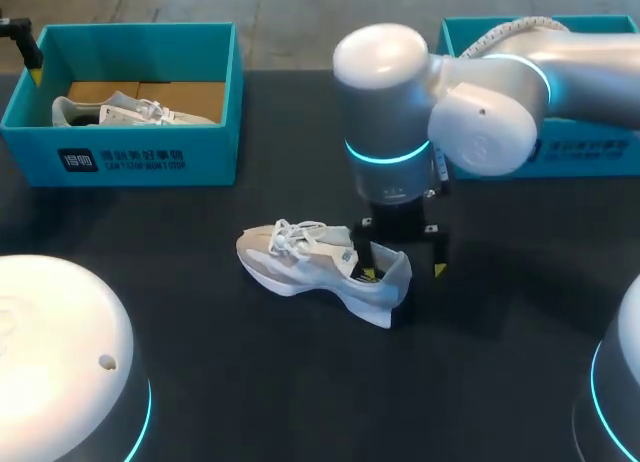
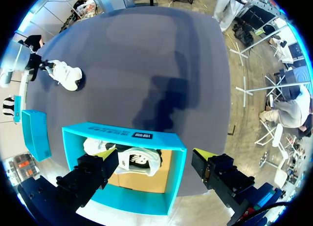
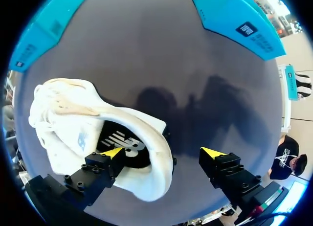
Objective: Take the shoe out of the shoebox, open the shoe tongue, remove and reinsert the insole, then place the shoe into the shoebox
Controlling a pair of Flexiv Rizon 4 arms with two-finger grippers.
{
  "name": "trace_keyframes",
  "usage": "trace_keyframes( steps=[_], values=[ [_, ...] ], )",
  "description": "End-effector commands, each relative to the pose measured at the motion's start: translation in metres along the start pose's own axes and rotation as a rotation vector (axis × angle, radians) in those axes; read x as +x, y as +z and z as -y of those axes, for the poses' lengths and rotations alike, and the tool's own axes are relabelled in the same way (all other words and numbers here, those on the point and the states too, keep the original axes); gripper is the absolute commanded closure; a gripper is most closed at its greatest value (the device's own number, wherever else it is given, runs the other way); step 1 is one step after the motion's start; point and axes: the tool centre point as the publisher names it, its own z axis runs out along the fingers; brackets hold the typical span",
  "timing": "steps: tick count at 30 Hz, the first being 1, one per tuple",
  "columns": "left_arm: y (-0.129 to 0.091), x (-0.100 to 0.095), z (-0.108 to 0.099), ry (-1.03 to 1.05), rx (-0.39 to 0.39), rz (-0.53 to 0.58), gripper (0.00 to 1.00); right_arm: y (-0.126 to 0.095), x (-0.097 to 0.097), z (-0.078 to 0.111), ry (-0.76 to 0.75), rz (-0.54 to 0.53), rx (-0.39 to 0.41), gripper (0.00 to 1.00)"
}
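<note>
Table (image 1: 300, 382): black top, contents listed left to right.

1. Teal shoebox (image 1: 130, 162) (image 2: 117, 130), open, at the table's far left corner. It holds one pale lace-up sneaker (image 1: 130, 110) (image 2: 139, 160) lying on the brown cardboard floor.

2. Left gripper (image 2: 152, 156), hanging above that shoebox. Its jaws are spread wide and grip nothing. One yellow-tipped finger sits over the box interior beside the sneaker, the other outside the box's side wall.

3. Loose shoe (image 1: 300, 262) (image 3: 73, 123) (image 2: 66, 74), a cream and white sneaker with white laces. It stands on its sole on the bare table near the middle, toe toward the left edge and heel toward the right. A dark insole (image 3: 122, 143) shows through its opening.

4. Right gripper (image 1: 403, 272) (image 3: 162, 152), pointing down at the loose shoe's heel. Its jaws are spread. One finger is inside the shoe opening over the insole, the other is outside and clear of the heel, so nothing is pinched.

5. Right arm (image 1: 480, 92), white, coming in from the far right.

6. Second teal shoebox (image 1: 590, 152), at the far right corner, partly hidden behind the right arm. Its contents cannot be seen.
</note>
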Motion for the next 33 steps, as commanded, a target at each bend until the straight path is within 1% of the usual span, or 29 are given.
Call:
trace_keyframes(
  steps=[1, 7, 11, 13, 14, 16, 20, 25, 26, 30, 33],
  values=[
    [0.0, 0.0, 0.001, 0.0, -0.002, -0.001, 0.0, -0.02, -0.008, 0.005, -0.003, -0.015, -0.03, 0.0],
    [0.0, 0.0, 0.001, 0.0, -0.002, -0.001, 0.0, -0.043, -0.013, 0.007, -0.016, -0.033, -0.066, 0.0],
    [0.0, 0.0, 0.001, 0.0, -0.002, -0.001, 0.0, -0.059, -0.018, 0.009, -0.049, -0.077, -0.098, 0.0],
    [0.0, 0.0, 0.001, 0.0, -0.002, -0.001, 0.0, -0.065, -0.019, 0.01, -0.066, -0.08, -0.112, 0.0],
    [0.0, 0.0, 0.001, 0.0, -0.002, -0.001, 0.0, -0.07, -0.02, 0.01, -0.09, -0.118, -0.143, 0.0],
    [0.0, 0.0, 0.001, 0.0, -0.002, -0.001, 0.0, -0.075, -0.02, 0.011, -0.138, -0.136, -0.166, 0.0],
    [0.0, 0.0, 0.001, 0.0, -0.002, -0.001, 0.0, -0.082, -0.02, 0.011, -0.21, -0.194, -0.236, 0.0],
    [0.0, 0.0, 0.001, 0.0, -0.002, -0.001, 0.0, -0.086, -0.023, 0.013, -0.264, -0.228, -0.274, 0.0],
    [0.0, 0.0, 0.001, 0.0, -0.002, -0.001, 0.0, -0.087, -0.024, 0.013, -0.293, -0.241, -0.284, 0.0],
    [0.0, 0.0, 0.001, 0.0, -0.002, -0.001, 0.0, -0.09, -0.022, 0.013, -0.372, -0.275, -0.291, 0.0],
    [0.0, 0.0, 0.001, 0.0, -0.002, -0.001, 0.0, -0.092, -0.021, 0.012, -0.41, -0.288, -0.281, 0.0]
  ],
)
